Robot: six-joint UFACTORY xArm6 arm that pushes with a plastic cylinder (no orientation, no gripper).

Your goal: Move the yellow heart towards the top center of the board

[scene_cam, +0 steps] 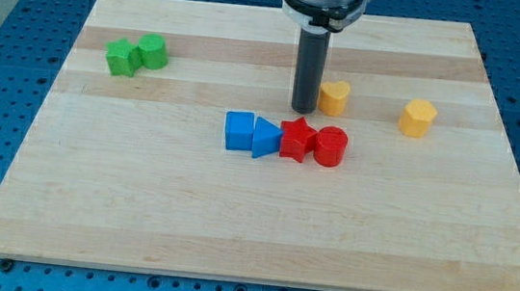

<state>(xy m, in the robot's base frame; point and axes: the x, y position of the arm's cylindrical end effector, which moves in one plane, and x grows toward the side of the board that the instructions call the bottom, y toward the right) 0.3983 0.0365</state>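
Yellow heart (334,96) just right of my tip (303,108), seemingly touching, no gripper fitted.

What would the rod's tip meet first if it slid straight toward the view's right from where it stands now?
Most likely the yellow heart: it sits immediately to the view's right of my tip, nearly touching. Farther along lies the yellow hexagonal block. Depth is uncertain from one view.

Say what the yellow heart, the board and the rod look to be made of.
Yellow heart: probably moulded plastic, even matte colour. Board: pale wood, visible grain and joined strips. Rod ending in my tip, just left of the heart: dark, smooth, dull sheen; metal or plastic, unclear.
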